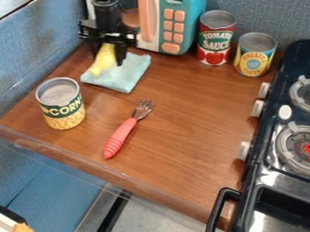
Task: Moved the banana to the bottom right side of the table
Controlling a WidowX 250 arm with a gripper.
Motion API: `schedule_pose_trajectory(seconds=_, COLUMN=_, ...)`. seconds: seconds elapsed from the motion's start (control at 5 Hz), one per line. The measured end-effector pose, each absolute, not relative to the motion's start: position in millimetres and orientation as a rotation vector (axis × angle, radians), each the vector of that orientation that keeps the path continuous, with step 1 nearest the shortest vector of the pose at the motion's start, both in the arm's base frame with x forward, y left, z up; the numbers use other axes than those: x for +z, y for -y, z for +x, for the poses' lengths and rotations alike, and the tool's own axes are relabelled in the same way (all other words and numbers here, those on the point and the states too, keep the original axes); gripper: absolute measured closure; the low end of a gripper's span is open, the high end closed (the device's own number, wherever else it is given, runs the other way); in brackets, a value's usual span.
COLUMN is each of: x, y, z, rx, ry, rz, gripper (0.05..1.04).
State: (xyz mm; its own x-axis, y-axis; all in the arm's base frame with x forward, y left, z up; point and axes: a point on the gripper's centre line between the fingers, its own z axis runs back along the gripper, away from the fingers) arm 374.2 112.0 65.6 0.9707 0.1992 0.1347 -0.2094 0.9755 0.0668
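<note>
Gripper [109,57] at the banana [102,67], grip indeterminable, over the cloth [129,74] near the table's [187,118] far left corner; pinched fabric could drag along during lifting.

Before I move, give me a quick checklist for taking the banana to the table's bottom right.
1. Pincer at the banana: ok.
2. Grip secure: cannot tell.
3. Banana lifted off the light blue cloth: cannot tell.
4. Straight path free of obstacles: not ok; the red-handled fork lies along it, so probably go over high.
5. Corn can upright: ok.
6. Drop area away from the stove's black handle: not ok; it juts over that corner.
</note>
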Motion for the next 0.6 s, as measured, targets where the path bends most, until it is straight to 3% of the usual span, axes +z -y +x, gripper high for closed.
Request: schedule_pose_trajectory(seconds=0.6, x=21, y=25, z=314, rx=-0.033, ry=0.002, rz=0.011, gripper=0.493)
